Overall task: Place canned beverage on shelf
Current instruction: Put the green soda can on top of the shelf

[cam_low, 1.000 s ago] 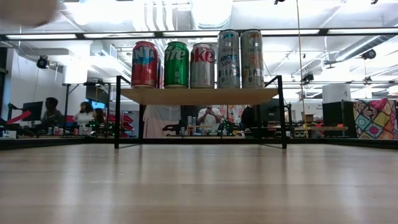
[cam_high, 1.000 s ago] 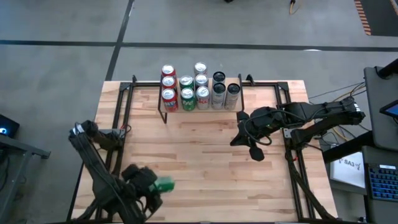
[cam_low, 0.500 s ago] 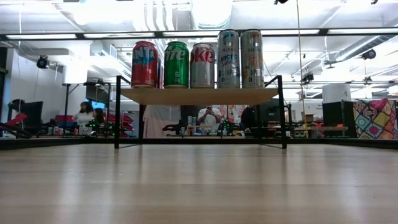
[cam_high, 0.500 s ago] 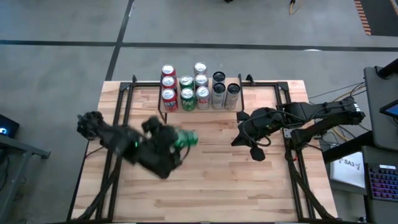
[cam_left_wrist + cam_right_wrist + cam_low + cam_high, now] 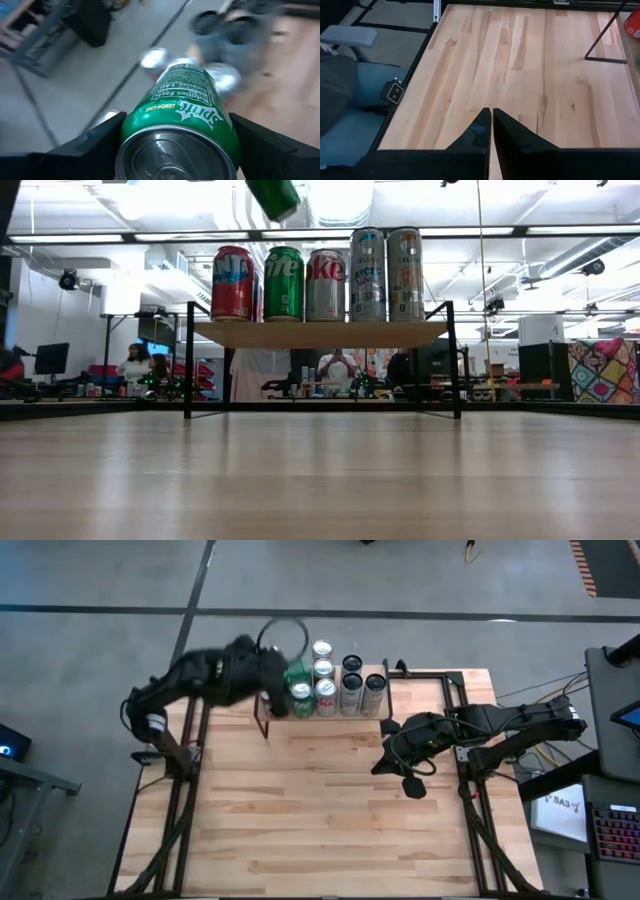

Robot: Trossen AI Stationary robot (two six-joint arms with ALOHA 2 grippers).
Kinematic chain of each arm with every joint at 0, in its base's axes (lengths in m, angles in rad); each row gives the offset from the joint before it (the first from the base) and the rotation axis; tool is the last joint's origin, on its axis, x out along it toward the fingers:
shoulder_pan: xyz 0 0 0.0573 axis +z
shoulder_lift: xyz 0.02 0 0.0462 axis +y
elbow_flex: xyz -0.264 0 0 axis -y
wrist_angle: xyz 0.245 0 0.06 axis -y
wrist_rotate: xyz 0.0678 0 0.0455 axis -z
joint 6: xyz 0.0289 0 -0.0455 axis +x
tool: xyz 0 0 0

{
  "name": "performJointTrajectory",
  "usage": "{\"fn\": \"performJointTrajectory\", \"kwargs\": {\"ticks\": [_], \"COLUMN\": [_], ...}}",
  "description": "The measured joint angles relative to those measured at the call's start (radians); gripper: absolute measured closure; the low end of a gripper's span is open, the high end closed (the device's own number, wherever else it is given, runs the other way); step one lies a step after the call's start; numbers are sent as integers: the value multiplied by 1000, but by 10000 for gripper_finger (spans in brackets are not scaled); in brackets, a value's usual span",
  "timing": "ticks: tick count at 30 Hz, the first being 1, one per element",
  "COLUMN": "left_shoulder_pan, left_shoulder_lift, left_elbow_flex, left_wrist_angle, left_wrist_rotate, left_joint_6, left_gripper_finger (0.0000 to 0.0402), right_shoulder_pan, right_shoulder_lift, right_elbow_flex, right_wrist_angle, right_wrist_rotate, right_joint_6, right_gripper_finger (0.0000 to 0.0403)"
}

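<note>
My left gripper (image 5: 285,672) is shut on a green Sprite can (image 5: 180,115), high above the left part of the shelf (image 5: 320,333). The can also shows at the top of the low view (image 5: 272,195), tilted. The shelf stands at the table's far middle and bears several upright cans: red (image 5: 232,284), green (image 5: 284,284), silver (image 5: 325,285) and three taller ones (image 5: 387,275). My right gripper (image 5: 405,777) is shut and empty, over the table's right side. My left gripper pinches the can's round side wall (image 5: 131,131) between its two fingers (image 5: 95,142), one on each side, near the end that faces the wrist camera. The fingers come from the table's left. The can is lifted clear of the shelf and table, tilted.
The cans fill most of the shelf board seen from above (image 5: 372,667). Black frame rails run along the table's left (image 5: 185,770) and right (image 5: 465,790) sides. The wooden tabletop (image 5: 320,810) lies bare in front of the shelf. People sit in the room behind (image 5: 135,365).
My left gripper has swung with the green can from the table's near left corner toward the far edge and up, and now stands above the shelf's left part. The can, held all along, has come into the top of the low view.
</note>
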Motion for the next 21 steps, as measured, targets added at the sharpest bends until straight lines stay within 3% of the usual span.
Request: {"fn": "performJointTrajectory", "kwargs": {"ticks": [8,16,21], "left_shoulder_pan": [296,622,707], "left_shoulder_lift": [4,31,87], "left_elbow_flex": [-4,-7,-8], "left_wrist_angle": [202,332,330], "left_wrist_rotate": [27,344,415], "left_joint_6": [360,526,538], "left_gripper_finger": [103,103,103], "right_shoulder_pan": [-30,-117,-172], "right_shoulder_lift": [0,0,1], "right_elbow_flex": [2,19,19], "right_wrist_angle": [6,6,-7], "right_wrist_rotate": [2,2,3], "right_joint_6": [-26,3,35], "right_gripper_finger": [394,394,394]}}
